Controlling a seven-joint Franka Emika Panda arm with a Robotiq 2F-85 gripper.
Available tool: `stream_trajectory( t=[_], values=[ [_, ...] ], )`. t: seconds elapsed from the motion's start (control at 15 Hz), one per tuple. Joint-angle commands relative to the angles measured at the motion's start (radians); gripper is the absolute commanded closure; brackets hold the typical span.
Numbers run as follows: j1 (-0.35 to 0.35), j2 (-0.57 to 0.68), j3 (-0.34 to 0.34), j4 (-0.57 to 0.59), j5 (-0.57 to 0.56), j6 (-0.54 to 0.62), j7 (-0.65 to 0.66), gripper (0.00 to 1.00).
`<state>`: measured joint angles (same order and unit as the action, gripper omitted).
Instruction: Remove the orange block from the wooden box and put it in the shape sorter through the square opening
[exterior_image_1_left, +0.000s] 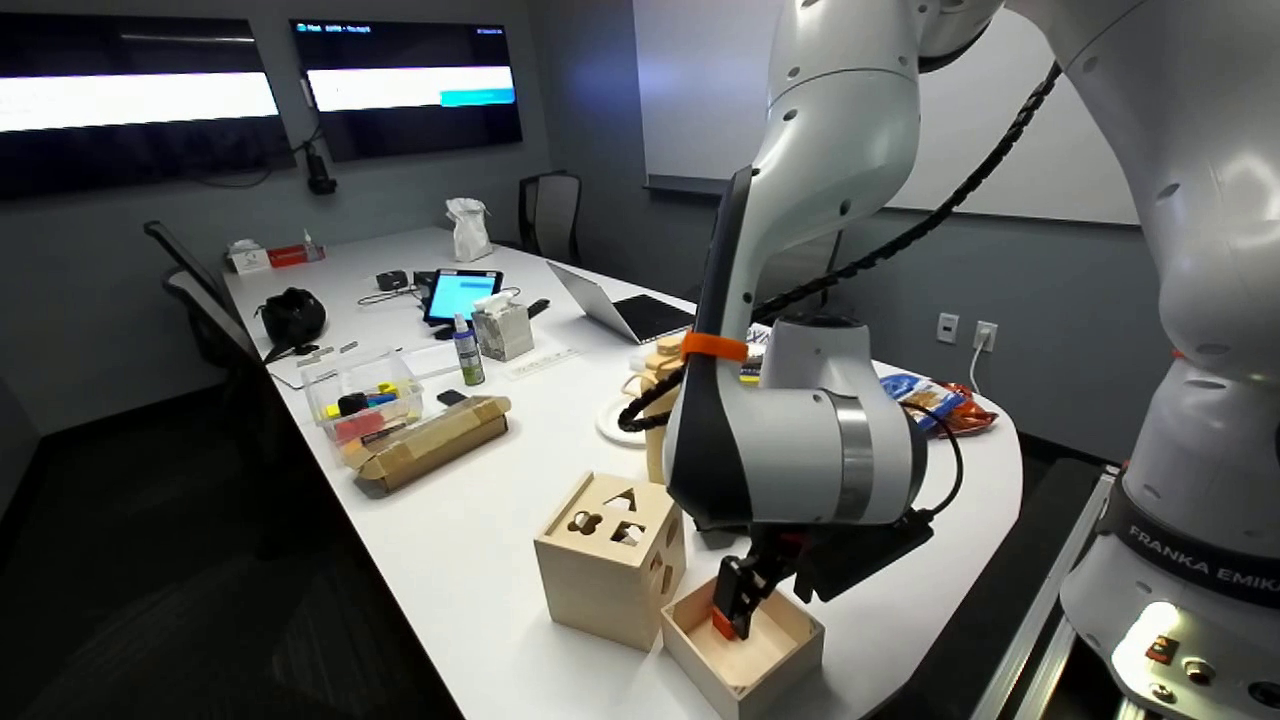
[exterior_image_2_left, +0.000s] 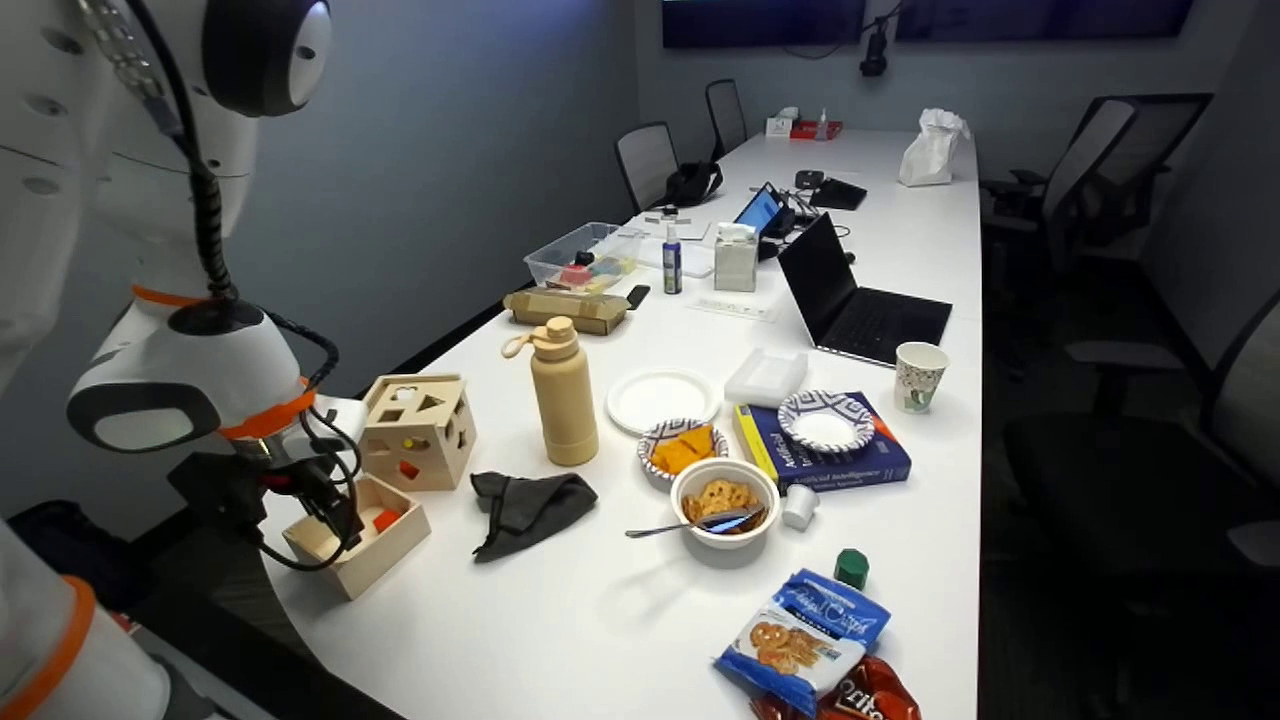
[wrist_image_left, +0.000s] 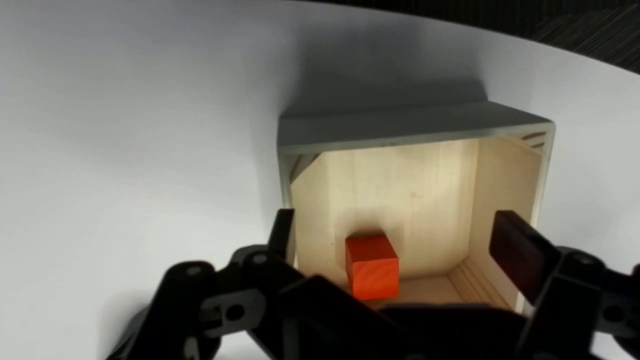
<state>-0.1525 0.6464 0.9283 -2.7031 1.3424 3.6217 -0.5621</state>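
Note:
The orange block (wrist_image_left: 375, 275) sits inside the wooden box (wrist_image_left: 415, 125), near one side wall. It also shows in both exterior views (exterior_image_1_left: 722, 624) (exterior_image_2_left: 386, 520). The open-topped box stands on the table in both exterior views (exterior_image_1_left: 700, 662) (exterior_image_2_left: 388, 560). My gripper (wrist_image_left: 394, 235) is open over the box, its fingers spread wide on either side of the block with gaps between. In the exterior views the gripper (exterior_image_1_left: 745, 595) points down at the box, partly covering the block. The shape sorter (exterior_image_1_left: 600, 590) (exterior_image_2_left: 432, 440) stands beside the box, shaped holes in its top and side; it is outside the wrist view.
A tan bottle (exterior_image_2_left: 567, 405) and a black folded cloth (exterior_image_2_left: 530, 512) stand and lie near the sorter and box. A bowl of snacks (exterior_image_2_left: 690, 490) with a spoon is farther along. The table's curved edge (wrist_image_left: 450, 25) runs close to the box.

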Motion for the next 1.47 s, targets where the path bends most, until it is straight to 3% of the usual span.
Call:
stream_trajectory(
  t=[0.0,0.47,0.93,1.4],
  values=[
    [0.082,0.015,-0.052,0.078,0.103,-0.016,-0.114,0.0],
    [0.137,0.053,-0.094,0.186,0.252,0.011,-0.295,0.0],
    [0.118,0.13,-0.127,0.306,0.347,0.032,-0.486,0.0],
    [0.096,0.183,-0.125,0.372,0.407,0.063,-0.586,0.0]
  ],
)
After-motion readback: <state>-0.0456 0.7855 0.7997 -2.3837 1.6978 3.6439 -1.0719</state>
